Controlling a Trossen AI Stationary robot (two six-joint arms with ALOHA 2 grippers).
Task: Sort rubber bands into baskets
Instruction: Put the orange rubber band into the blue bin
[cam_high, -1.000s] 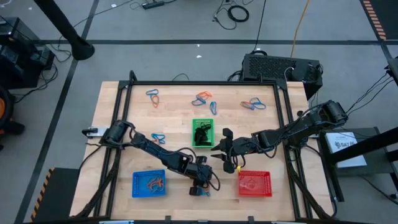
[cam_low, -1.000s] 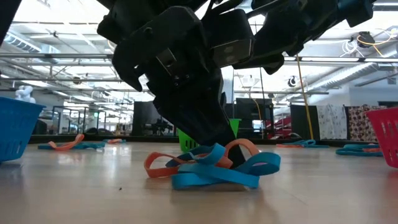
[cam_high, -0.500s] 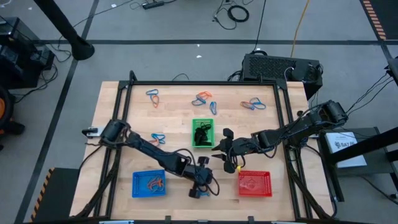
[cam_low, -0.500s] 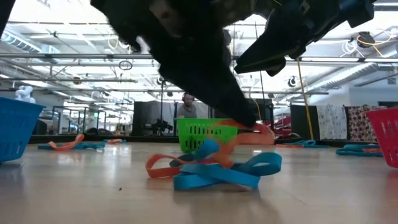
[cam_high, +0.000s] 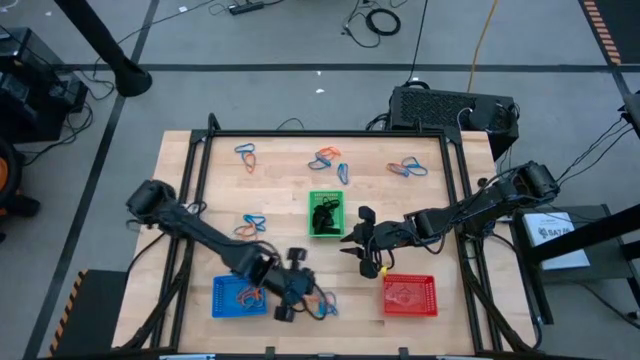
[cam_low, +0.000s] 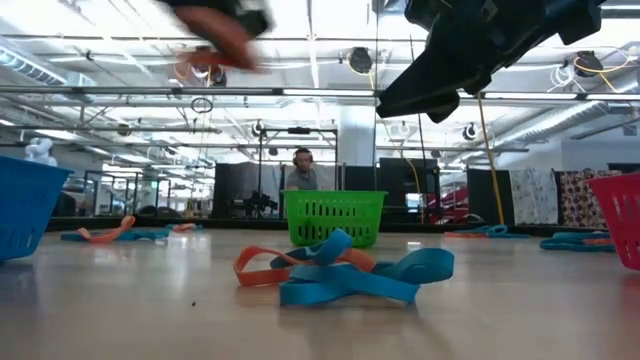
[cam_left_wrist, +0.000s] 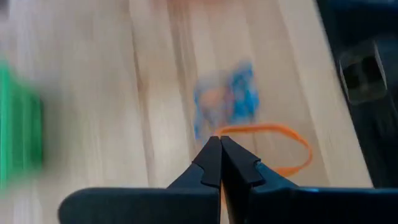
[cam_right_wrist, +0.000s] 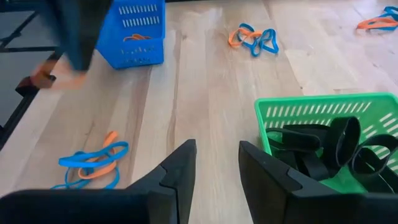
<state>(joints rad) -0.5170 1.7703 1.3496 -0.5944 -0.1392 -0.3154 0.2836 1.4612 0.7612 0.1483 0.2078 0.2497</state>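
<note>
My left gripper (cam_left_wrist: 217, 142) is shut on an orange rubber band (cam_left_wrist: 261, 127). It hangs high over the near middle of the table, between the blue basket (cam_high: 240, 296) and a pile of blue and orange rubber bands (cam_low: 345, 275). In the low view it is a blur at the top (cam_low: 215, 25). My right gripper (cam_right_wrist: 217, 158) hovers open with nothing between its fingers, between the green basket (cam_high: 325, 215), which holds black bands, and the red basket (cam_high: 410, 295). My left gripper pinches the orange band at one spot of its loop (cam_left_wrist: 231, 129) between its two fingertips, coming at it from above and slanting down. The rest of the loop hangs open beside the tips, lifted clear of the table and of the pile.
More clusters of blue and orange bands lie at the far left (cam_high: 245, 153), far middle (cam_high: 325, 158), far right (cam_high: 408, 167) and left of the green basket (cam_high: 252, 222). The blue basket holds some orange bands. A black frame borders the tabletop (cam_high: 200, 150).
My left gripper has risen from the pile and swung toward the table's left, toward the blue basket, carrying one orange band up and clear. The rest of the pile has stayed on the table, barely disturbed.
</note>
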